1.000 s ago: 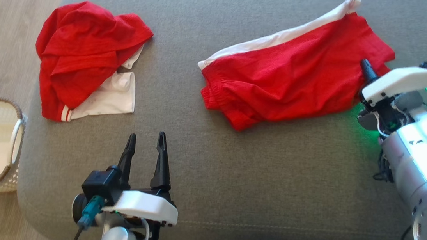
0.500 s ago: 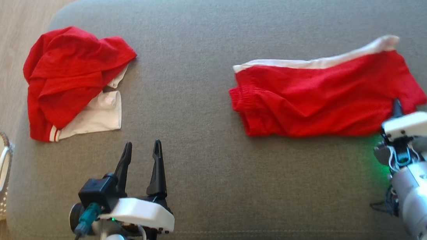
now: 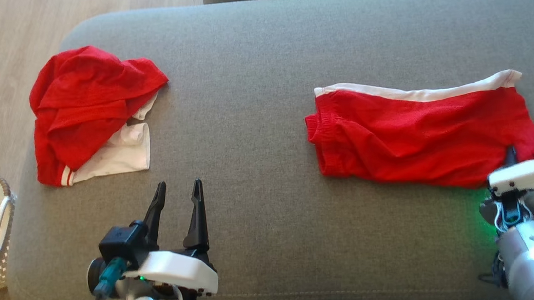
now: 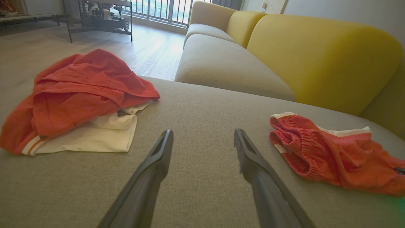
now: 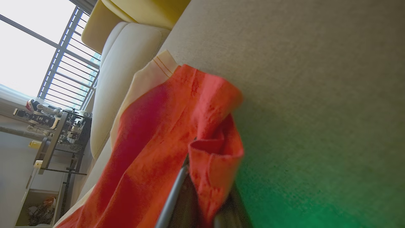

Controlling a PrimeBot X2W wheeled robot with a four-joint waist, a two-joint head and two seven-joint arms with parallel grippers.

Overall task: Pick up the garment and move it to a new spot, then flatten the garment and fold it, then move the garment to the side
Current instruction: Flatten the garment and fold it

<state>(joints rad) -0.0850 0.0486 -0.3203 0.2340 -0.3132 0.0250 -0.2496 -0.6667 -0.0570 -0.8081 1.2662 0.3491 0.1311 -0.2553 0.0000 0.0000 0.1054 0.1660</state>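
On the grey cushion (image 3: 250, 73), the right hand (image 3: 510, 152) pinches a corner of the red shorts (image 3: 422, 135).

Red shorts (image 3: 422, 135) in the right pincer (image 3: 510, 152), now farther right and straighter.

Bright daylight, window (image 5: 22, 44) blown out, green glow on sofa (image 5: 316, 190), nearby fingers (image 5: 172, 196) apparently out of focus

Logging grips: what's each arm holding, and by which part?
Right gripper, jaws shut, pinches the red shorts by their near edge, leg end; left gripper holds nothing.
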